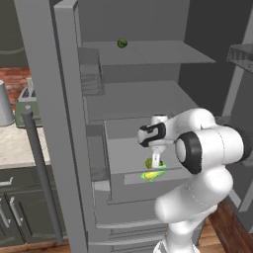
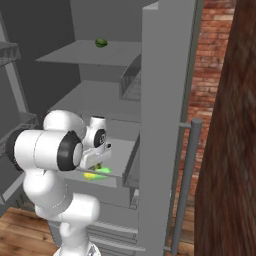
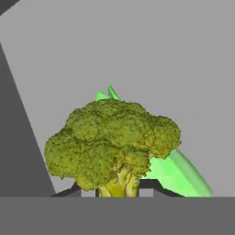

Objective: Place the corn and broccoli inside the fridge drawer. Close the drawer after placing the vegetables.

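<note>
Broccoli [image 3: 112, 144] sits closest to us, its yellowish stalk clamped between our gripper [image 1: 156, 164] fingers, florets spreading wide in the hand view. Just beyond it we see the corn [image 3: 176, 172] lying on the pale floor of the fridge drawer [image 1: 129, 154], which stands pulled out. Farther up, a small dark green ball [image 1: 122, 43] rests on a fridge shelf [image 1: 163, 53].

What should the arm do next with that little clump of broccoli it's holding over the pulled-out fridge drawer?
Probably open its fingers and let go. The gripper is shut on the dark olive-green broccoli clump, which hangs low over the pale grey see-through fridge drawer, right beside the bright green corn cob already lying there.
</note>
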